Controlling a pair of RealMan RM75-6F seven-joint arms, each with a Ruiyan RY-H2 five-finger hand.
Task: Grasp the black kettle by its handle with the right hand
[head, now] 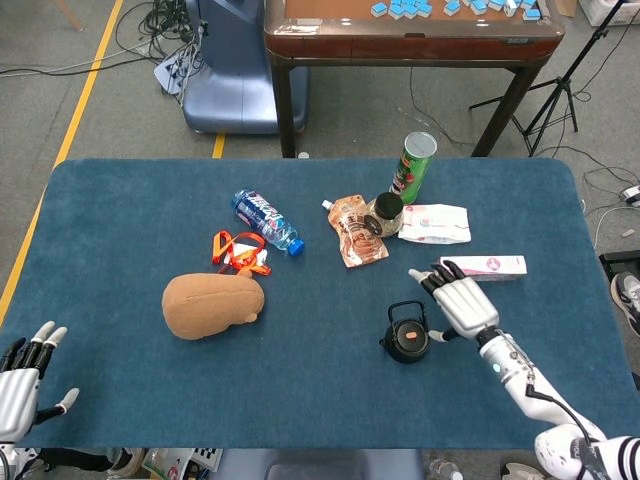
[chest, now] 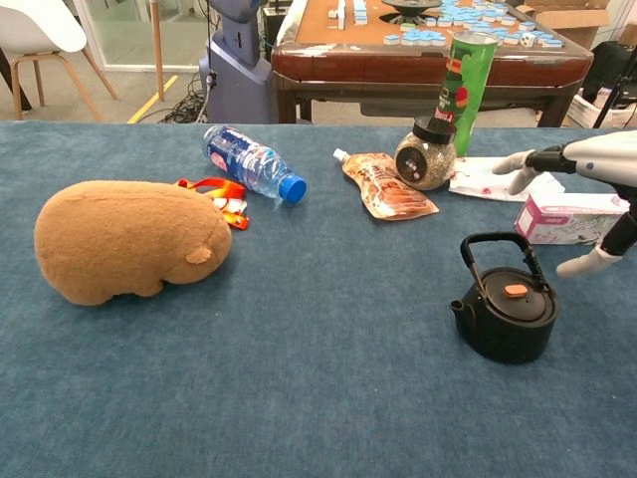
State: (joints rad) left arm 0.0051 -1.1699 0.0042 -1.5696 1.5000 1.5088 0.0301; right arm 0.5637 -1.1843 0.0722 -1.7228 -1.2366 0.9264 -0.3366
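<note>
The black kettle (head: 406, 341) (chest: 507, 312) stands on the blue table right of centre, its arched handle (chest: 495, 241) upright and an orange knob on its lid. My right hand (head: 462, 305) (chest: 583, 167) hovers just right of the kettle, fingers spread and empty, thumb pointing toward the handle without touching it. My left hand (head: 22, 375) hovers open at the table's front left corner, far from everything.
A pink box (head: 484, 265) lies behind my right hand. A white packet (head: 435, 223), a jar (head: 383, 213), a green can (head: 413, 165), a pouch (head: 356, 230), a water bottle (head: 266, 220), an orange strap (head: 238, 252) and a brown plush (head: 212, 305) lie further left.
</note>
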